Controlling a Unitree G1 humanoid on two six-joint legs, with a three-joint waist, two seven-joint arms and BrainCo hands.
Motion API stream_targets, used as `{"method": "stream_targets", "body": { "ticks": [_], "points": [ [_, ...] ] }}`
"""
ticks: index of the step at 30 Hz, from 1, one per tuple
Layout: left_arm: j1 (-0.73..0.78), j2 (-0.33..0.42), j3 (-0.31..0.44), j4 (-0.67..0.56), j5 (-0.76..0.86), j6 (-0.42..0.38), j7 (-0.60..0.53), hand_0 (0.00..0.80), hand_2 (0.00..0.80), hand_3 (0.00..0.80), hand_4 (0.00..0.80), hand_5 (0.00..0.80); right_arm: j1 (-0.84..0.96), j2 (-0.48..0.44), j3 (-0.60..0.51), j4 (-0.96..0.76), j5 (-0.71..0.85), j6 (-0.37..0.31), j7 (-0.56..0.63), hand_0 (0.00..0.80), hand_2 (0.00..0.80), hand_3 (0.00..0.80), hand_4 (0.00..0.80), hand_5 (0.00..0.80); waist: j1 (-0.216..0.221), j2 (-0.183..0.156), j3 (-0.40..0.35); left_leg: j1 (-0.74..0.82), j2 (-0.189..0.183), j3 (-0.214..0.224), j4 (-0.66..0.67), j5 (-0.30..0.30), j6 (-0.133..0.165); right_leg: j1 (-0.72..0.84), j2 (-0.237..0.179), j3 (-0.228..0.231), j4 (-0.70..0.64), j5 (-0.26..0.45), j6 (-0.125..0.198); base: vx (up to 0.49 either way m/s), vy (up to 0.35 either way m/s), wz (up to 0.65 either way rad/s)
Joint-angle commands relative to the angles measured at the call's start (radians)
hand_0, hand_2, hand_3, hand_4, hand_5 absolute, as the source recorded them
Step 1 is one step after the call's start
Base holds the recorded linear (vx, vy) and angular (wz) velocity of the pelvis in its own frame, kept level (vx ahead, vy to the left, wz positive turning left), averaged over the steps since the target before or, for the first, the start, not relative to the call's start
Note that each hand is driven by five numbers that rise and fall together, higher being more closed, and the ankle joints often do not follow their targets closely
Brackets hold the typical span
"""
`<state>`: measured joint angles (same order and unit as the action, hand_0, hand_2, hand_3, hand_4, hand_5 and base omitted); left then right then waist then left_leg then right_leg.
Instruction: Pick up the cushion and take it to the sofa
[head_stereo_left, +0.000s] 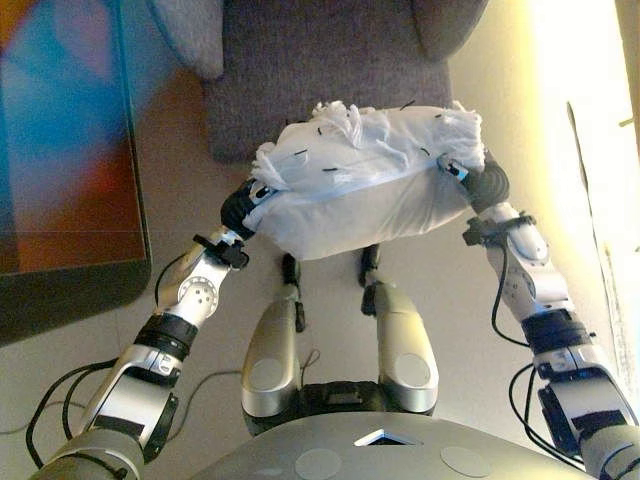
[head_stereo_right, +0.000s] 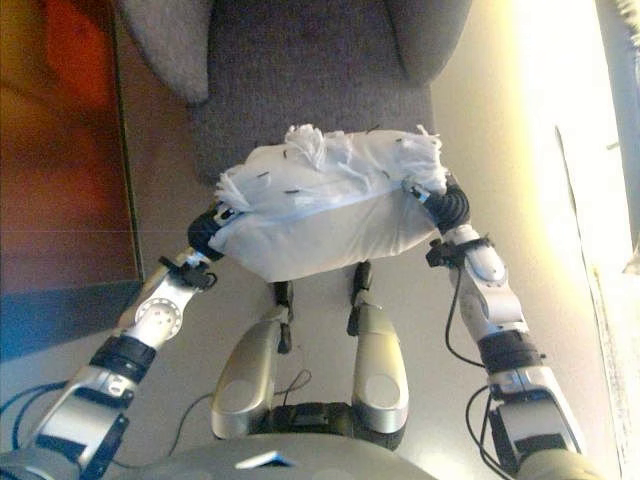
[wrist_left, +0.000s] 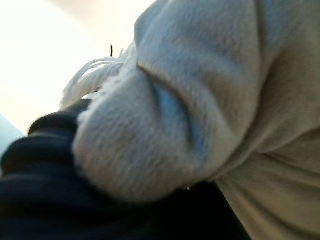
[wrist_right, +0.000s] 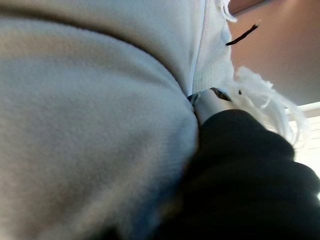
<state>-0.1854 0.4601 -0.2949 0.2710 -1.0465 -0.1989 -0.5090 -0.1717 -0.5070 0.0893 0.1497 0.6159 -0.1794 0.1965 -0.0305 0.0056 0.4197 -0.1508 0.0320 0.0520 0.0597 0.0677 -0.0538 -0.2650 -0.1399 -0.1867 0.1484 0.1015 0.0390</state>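
Item: cushion, white, fringed with tassels along its far edge. Position: held off the floor between the two hands, in front of the robot, its far edge overlapping the front of the grey sofa seat in the head views. Long axis: runs side to side, from one hand to the other, roughly level, parallel to the sofa's front edge.

Left hand: at the cushion's left end, pressed into the fabric. The dark wrist cover shows; the fingers are buried in or behind the cloth, so whether they are curled or straight cannot be told.

Right hand: at the cushion's right end, likewise against the fabric. One silver finger shows on the upper edge; the rest are hidden, so the grip cannot be read.

Governing relation: the sofa lies straight ahead of the cushion, beyond the hands; neither hand is clearly nearer. Judgement: the next move is an upward lift of the cushion, both arms together.

Other: glossy panel with a dark rim to the left.
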Motion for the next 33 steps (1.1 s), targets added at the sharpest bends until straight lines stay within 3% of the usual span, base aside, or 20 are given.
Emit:
{"method": "stream_targets", "body": {
  "ticks": [1, 2, 6, 13, 19, 22, 25, 28, 30, 33],
  "points": [
    [0.007, -0.087, 0.0, -0.184, 0.124, -0.214, 0.052, 0.8, 0.8, 0.8, 0.8, 0.8, 0.012, 0.092, 0.035, -0.202, -0.042, -0.218, 0.096, 0.8, 0.8, 0.8, 0.8, 0.8, 0.022, -0.007, -0.224, 0.062, -0.019, 0.036, 0.039, -0.123, 0.008, 0.17, -0.024, -0.004, -0.039, -0.123, 0.079, 0.277, -0.001, 0.01],
    [0.056, -0.103, 0.035, -0.243, 0.175, -0.24, 0.102, 0.8, 0.8, 0.8, 0.8, 0.8, 0.054, 0.116, 0.019, -0.262, -0.092, -0.24, 0.081, 0.8, 0.8, 0.8, 0.8, 0.8, 0.03, -0.002, -0.268, 0.11, -0.018, 0.036, 0.018, -0.129, 0.013, 0.22, -0.018, -0.004, -0.063, -0.125, 0.076, 0.229, -0.016, 0.01],
    [0.111, -0.117, 0.108, -0.357, 0.193, -0.279, 0.14, 0.8, 0.8, 0.8, 0.8, 0.8, 0.082, 0.13, -0.013, -0.36, -0.121, -0.287, 0.069, 0.8, 0.8, 0.8, 0.8, 0.8, 0.046, -0.006, -0.325, 0.184, -0.017, 0.028, -0.03, -0.135, 0.018, 0.302, -0.007, -0.009, -0.115, -0.127, 0.071, 0.127, -0.046, 0.0],
    [0.094, -0.107, 0.126, -0.472, 0.195, -0.325, 0.211, 0.8, 0.8, 0.8, 0.8, 0.8, 0.062, 0.103, -0.045, -0.479, -0.079, -0.308, 0.042, 0.8, 0.8, 0.8, 0.8, 0.8, 0.064, -0.009, -0.375, 0.256, -0.015, -0.004, -0.094, -0.134, 0.019, 0.377, 0.01, -0.016, -0.154, -0.134, 0.066, 0.059, -0.065, 0.11],
    [0.071, -0.088, 0.112, -0.49, 0.218, -0.332, 0.233, 0.8, 0.8, 0.8, 0.8, 0.8, 0.055, 0.098, -0.029, -0.507, -0.106, -0.324, -0.019, 0.8, 0.8, 0.8, 0.8, 0.8, 0.064, -0.018, -0.386, 0.26, -0.024, -0.078, -0.112, -0.117, 0.027, 0.379, 0.042, 0.056, -0.155, -0.135, 0.055, 0.028, -0.108, 0.12],
    [0.078, -0.08, 0.115, -0.501, 0.219, -0.331, 0.24, 0.8, 0.8, 0.8, 0.8, 0.8, 0.057, 0.098, -0.018, -0.504, -0.112, -0.322, -0.029, 0.8, 0.8, 0.8, 0.8, 0.8, 0.067, -0.019, -0.381, 0.26, -0.017, -0.083, -0.104, -0.12, 0.025, 0.38, 0.052, 0.056, -0.15, -0.142, 0.048, 0.034, -0.132, 0.12],
    [0.097, -0.077, 0.143, -0.5, 0.199, -0.34, 0.248, 0.8, 0.8, 0.8, 0.8, 0.8, 0.054, 0.09, -0.013, -0.493, -0.082, -0.308, 0.012, 0.8, 0.8, 0.8, 0.8, 0.8, 0.066, -0.03, -0.363, 0.261, 0.006, -0.035, -0.039, -0.15, 0.01, 0.386, 0.055, 0.03, -0.139, -0.152, 0.037, 0.055, -0.141, 0.02],
    [0.102, -0.077, 0.159, -0.503, 0.194, -0.367, 0.247, 0.8, 0.8, 0.8, 0.8, 0.8, 0.034, 0.074, 0.004, -0.484, -0.077, -0.315, 0.026, 0.8, 0.8, 0.8, 0.8, 0.8, 0.068, -0.061, -0.327, 0.192, 0.007, 0.005, 0.178, -0.216, 0.004, 0.366, 0.035, 0.019, -0.101, -0.153, 0.013, -0.017, -0.165, -0.05],
    [0.121, -0.092, 0.17, -0.505, 0.2, -0.381, 0.238, 0.8, 0.8, 0.8, 0.8, 0.8, 0.034, 0.075, 0.022, -0.471, -0.081, -0.331, 0.027, 0.8, 0.8, 0.8, 0.8, 0.8, 0.079, -0.08, -0.275, 0.095, -0.002, 0.012, 0.38, -0.204, 0.014, 0.36, 0.033, 0.025, -0.057, -0.155, -0.015, -0.003, -0.145, -0.09],
    [0.128, -0.102, 0.174, -0.508, 0.201, -0.38, 0.227, 0.8, 0.8, 0.8, 0.8, 0.8, 0.025, 0.086, 0.041, -0.47, -0.088, -0.331, 0.03, 0.8, 0.8, 0.8, 0.8, 0.8, 0.088, -0.06, -0.244, 0.04, -0.024, 0.007, 0.385, -0.166, 0.024, 0.358, 0.056, 0.044, -0.011, -0.177, -0.017, 0.06, -0.012, -0.24]
  ]
}}
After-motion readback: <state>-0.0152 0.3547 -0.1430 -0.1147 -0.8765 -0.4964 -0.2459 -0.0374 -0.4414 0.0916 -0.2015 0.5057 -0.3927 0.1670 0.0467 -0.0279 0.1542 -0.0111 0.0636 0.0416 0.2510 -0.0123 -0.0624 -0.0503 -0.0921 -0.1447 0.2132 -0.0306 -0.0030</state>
